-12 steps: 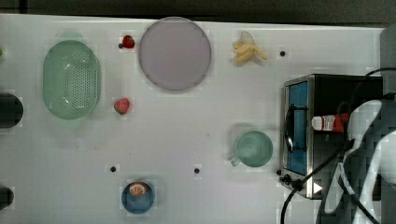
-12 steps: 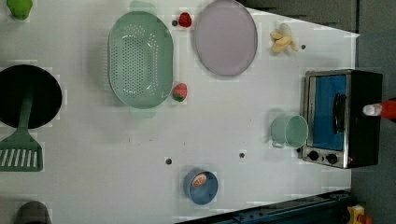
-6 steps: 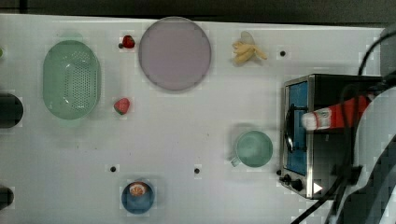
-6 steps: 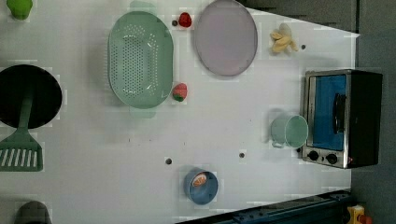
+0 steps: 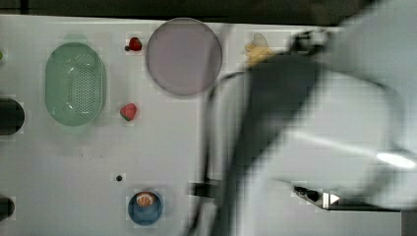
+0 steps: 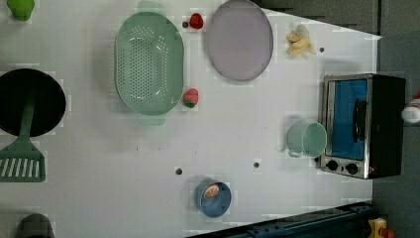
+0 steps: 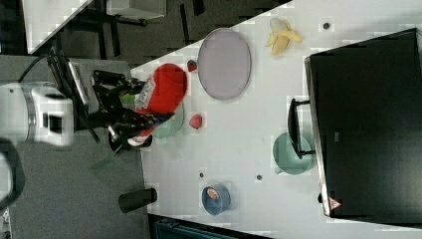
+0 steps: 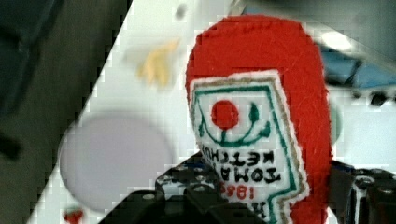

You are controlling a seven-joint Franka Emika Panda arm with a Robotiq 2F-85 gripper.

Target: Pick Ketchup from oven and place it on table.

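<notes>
I see the Ketchup point(image 8: 261, 112) as a red, felt-looking bottle with a white-edged label showing a tomato and black lettering. My gripper point(image 7: 130, 108) is partly spread and clamped around its lower end. In the right view the bottle hangs in the air off the tabletop point(image 7: 249, 144) edge, well apart from the oven point(image 7: 368, 124).

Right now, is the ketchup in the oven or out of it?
Out. In the right view the Ketchup sits clamped in the gripper, held in the air far from the oven, not yet on the table.
</notes>
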